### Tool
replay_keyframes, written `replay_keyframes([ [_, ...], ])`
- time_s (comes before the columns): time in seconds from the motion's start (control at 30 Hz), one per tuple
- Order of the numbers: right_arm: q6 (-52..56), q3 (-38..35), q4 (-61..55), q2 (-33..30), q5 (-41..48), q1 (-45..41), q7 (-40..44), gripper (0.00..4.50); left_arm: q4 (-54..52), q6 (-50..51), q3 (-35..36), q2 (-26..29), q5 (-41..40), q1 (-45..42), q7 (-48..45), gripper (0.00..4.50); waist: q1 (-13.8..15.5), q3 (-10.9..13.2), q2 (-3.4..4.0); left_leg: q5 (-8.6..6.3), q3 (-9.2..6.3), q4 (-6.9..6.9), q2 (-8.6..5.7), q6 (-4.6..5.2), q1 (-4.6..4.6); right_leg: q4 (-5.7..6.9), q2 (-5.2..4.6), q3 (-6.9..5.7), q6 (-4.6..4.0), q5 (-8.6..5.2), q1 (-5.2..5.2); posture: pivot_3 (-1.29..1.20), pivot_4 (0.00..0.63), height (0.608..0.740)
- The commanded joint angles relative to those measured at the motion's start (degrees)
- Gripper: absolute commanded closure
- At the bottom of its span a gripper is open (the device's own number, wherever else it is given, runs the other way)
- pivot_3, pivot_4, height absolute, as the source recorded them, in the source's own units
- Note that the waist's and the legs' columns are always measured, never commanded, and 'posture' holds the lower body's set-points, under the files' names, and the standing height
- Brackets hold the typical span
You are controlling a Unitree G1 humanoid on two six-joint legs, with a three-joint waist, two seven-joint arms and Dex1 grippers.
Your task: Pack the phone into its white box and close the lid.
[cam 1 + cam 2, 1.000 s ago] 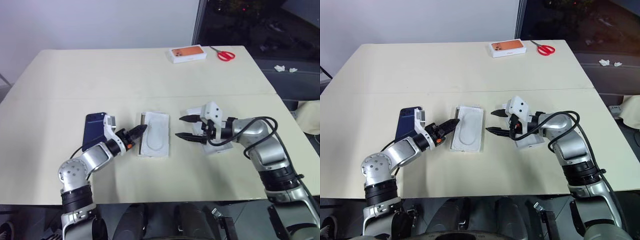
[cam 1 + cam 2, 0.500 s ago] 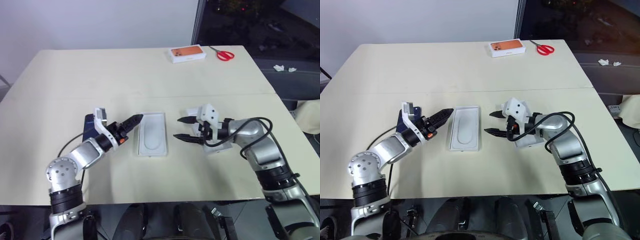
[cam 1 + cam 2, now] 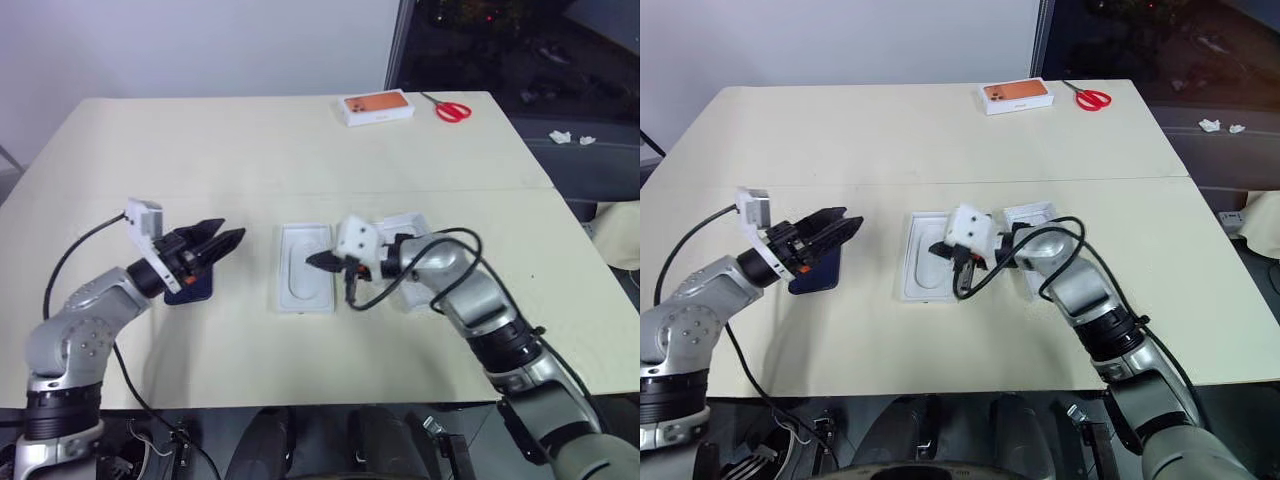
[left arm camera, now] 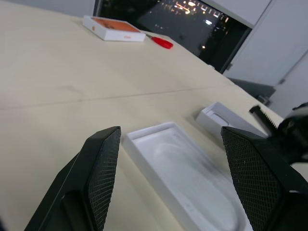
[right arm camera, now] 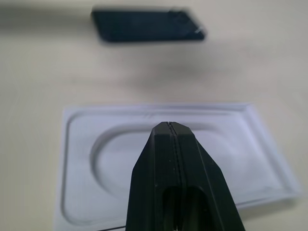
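The phone (image 3: 190, 289), dark navy, lies flat on the table at the left. My left gripper (image 3: 232, 230) hangs just above it, open and empty, pointing toward the middle. One half of the white box, holding an insert (image 3: 298, 285) with an oval recess, lies in the centre. My right gripper (image 3: 311, 260) is shut with nothing between its fingers, its tip over the recess (image 5: 103, 149). In the right wrist view the phone (image 5: 144, 25) lies beyond the insert. The box's other half (image 3: 408, 221) lies partly hidden behind my right forearm. I cannot tell which half is the lid.
An orange-topped white box (image 3: 374, 107) and red scissors (image 3: 451, 109) lie at the far edge of the table (image 3: 250, 150). A black cable trails from my left wrist. To the right, past the table's edge, is dark floor.
My left gripper has drawn away to the left from the insert, risen, rolled and opened wider. The right gripper has moved left over the insert and shut. The insert now lies flat.
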Motion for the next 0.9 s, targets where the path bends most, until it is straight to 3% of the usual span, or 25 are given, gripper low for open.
replay_keyframes([
  [0.03, -3.3, 2.1, 2.9, 2.3, -2.6, -0.2, -1.1, 4.47, 0.0, -3.0, 1.0, 1.0, 2.1, -0.2, -1.9, 0.99, 0.0, 0.0, 0.00, 0.00, 0.00, 0.00, 0.00, 0.00, 0.00, 0.00, 0.00, 0.00, 0.00, 0.00, -0.01, 0.00, 0.150, 0.740],
  [0.33, -11.2, 5.6, 13.6, 5.3, -11.7, -3.7, -4.4, 4.47, -1.8, -3.9, 0.5, -0.5, 3.9, 1.2, -0.9, 0.99, -0.2, 0.0, 0.00, 0.00, -0.04, -0.02, -0.01, 0.01, 0.01, 0.04, 0.00, -0.02, 0.01, 0.01, -0.03, 0.00, 0.150, 0.740],
  [0.6, -11.9, 3.8, 12.8, 4.9, -11.6, -3.0, -2.0, 4.47, -2.3, -4.0, 0.8, -0.9, 4.3, 1.7, -0.6, 0.99, -0.2, 0.0, 0.00, -0.01, -0.04, -0.01, -0.01, 0.01, 0.01, 0.04, 0.00, -0.02, 0.01, 0.01, -0.01, 0.00, 0.150, 0.740],
  [0.9, -10.3, -1.7, 13.8, 5.4, -10.5, -9.1, -3.1, 4.47, -1.5, -5.4, 0.3, -1.4, 5.2, 0.7, -0.6, 0.99, -0.2, 0.0, 0.02, -0.01, -0.05, -0.02, -0.01, 0.01, 0.00, 0.04, 0.01, -0.03, 0.01, 0.01, -0.03, 0.00, 0.150, 0.740],
])
